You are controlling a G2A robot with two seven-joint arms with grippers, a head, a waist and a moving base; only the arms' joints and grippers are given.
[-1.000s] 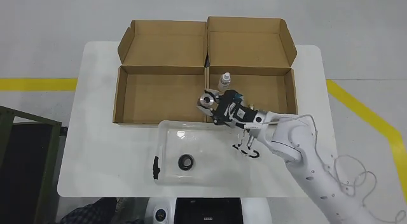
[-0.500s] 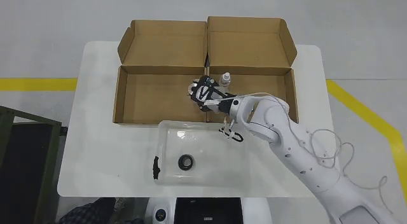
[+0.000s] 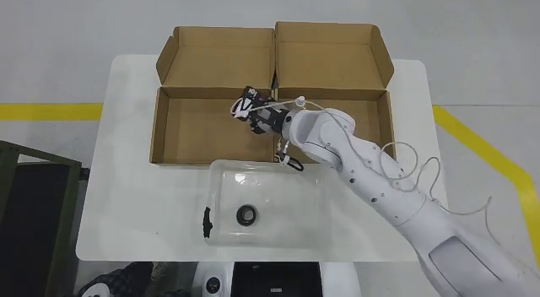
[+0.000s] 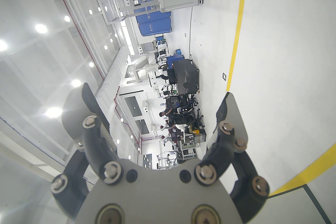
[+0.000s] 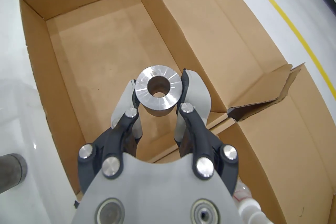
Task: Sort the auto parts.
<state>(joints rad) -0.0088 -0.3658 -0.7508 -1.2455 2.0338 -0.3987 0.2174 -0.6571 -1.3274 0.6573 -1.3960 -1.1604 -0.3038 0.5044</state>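
Note:
A silver metal bushing (image 5: 172, 78) with a round bore is gripped by my right gripper (image 5: 158, 78), which is shut on its sides. In the top view the right gripper (image 3: 247, 105) hangs over the back right corner of the left cardboard box (image 3: 198, 132), whose floor is bare. The right cardboard box (image 3: 359, 124) stands beside it, and a white bottle (image 5: 249, 206) stands in it. A black ring (image 3: 246, 213) sits in the clear plastic bin (image 3: 278, 175). My left gripper (image 4: 156, 93) is open, holds nothing and points out into the room.
Both boxes have their lids (image 3: 224, 56) folded open toward the back. The clear bin stands at the table's front edge, just in front of the boxes, with a black piece (image 3: 205, 221) on its left rim. Bare white table (image 3: 126, 170) lies to the left.
The right arm has carried the bushing leftward and toward the back, from the near wall between the two boxes to above the left box.

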